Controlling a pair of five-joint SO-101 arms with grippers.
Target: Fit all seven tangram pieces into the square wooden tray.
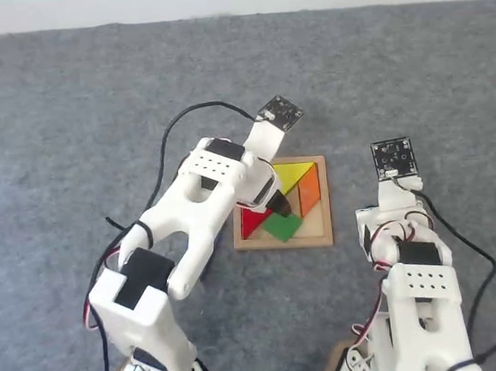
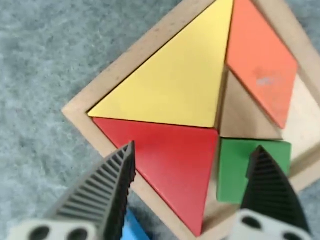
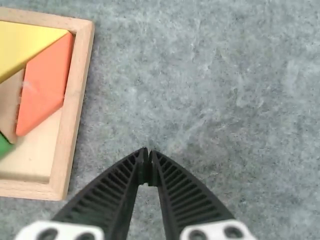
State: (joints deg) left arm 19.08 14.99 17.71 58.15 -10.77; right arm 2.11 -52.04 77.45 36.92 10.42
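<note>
Wooden tray (image 1: 283, 244) part-filled, with left gripper (image 2: 195, 147) held over it.
The left gripper is spread wide and empty above the red triangle (image 2: 170, 165) and green square (image 2: 232, 167), toward the tray's 9 o'clock side. The right gripper (image 3: 148, 151) is closed on nothing, at the tray's 3 o'clock.

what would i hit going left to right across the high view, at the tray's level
left arm → red triangle → green square → orange piece → right rim of the tray → right arm
</note>
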